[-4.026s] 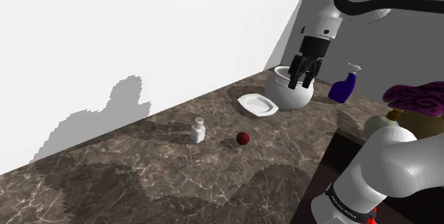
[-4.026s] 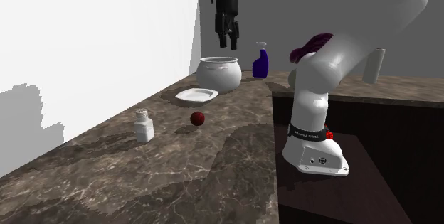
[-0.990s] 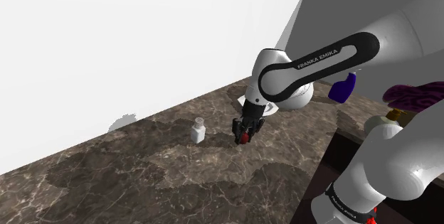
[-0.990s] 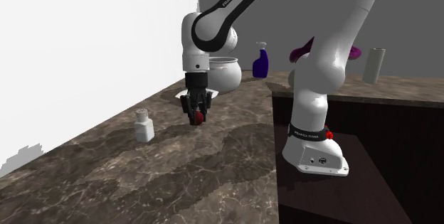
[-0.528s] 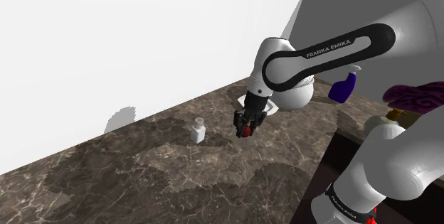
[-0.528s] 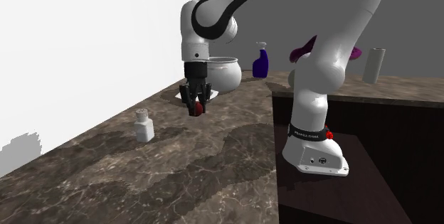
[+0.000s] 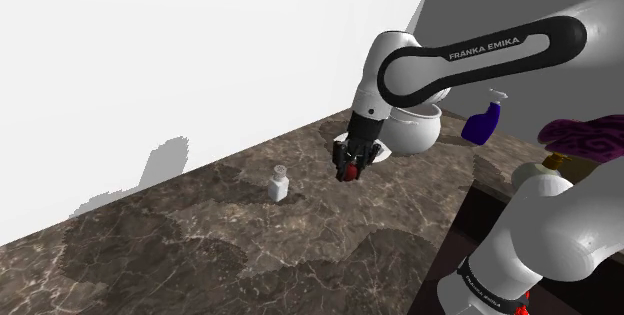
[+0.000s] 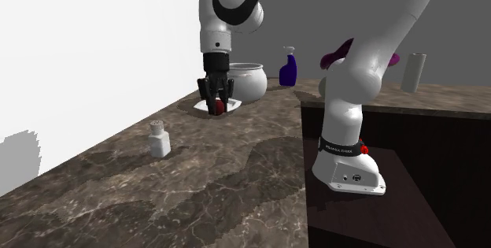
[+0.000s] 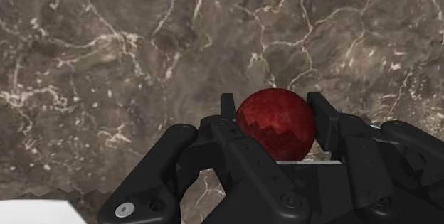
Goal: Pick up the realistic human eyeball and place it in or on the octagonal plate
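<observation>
The eyeball is drawn as a dark red ball [image 9: 275,123], and my black gripper [image 9: 274,114] is shut on it, one finger on each side. The ball [image 7: 350,171] hangs a little above the dark marble counter [image 7: 250,253]. In the second exterior view the gripper [image 8: 217,109] with the ball [image 8: 217,108] hovers right at the white octagonal plate [image 8: 234,105], which the fingers partly hide. A white corner [image 9: 28,212] beside the gripper in the wrist view may be that plate.
A white round pot [image 7: 415,135] stands just behind the plate, with a blue spray bottle [image 7: 483,123] beyond it. A small white shaker [image 7: 279,183] stands on the counter to the shoulder view's left of the gripper. The counter's edge drops off near the stand [image 8: 346,168].
The gripper has lifted the red ball off the counter and carried it up and toward the plate and pot. The fingers have stayed shut on the ball.
</observation>
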Tool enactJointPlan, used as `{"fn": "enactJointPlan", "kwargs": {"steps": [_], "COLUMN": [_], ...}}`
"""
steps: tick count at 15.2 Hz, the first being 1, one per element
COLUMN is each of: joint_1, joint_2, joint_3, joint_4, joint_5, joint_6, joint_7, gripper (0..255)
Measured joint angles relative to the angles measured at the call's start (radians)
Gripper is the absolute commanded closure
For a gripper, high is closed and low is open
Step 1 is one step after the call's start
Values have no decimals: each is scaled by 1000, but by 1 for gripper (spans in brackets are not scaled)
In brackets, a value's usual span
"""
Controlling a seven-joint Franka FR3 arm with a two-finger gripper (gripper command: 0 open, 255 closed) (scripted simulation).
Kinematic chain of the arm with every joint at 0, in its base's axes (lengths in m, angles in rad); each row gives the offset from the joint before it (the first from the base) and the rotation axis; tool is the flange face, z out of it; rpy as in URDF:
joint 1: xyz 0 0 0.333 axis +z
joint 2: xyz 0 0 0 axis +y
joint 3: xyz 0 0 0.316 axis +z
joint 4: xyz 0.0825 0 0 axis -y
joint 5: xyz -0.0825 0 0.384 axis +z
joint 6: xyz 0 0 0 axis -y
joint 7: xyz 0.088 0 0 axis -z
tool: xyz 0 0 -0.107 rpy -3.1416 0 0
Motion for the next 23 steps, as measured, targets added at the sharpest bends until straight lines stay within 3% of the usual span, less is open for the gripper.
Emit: {"fn": "enactJointPlan", "kwargs": {"steps": [6,9,23], "joint_1": [-55,-92,-230], "joint_2": [15,80,390], "joint_3": [-74,-123,-312], "joint_4": [41,91,442], "joint_5": [-51,-82,-149], "joint_6": [-47,-48,-143], "joint_7": [-84,-151,-431], "gripper": [255,255,255]}}
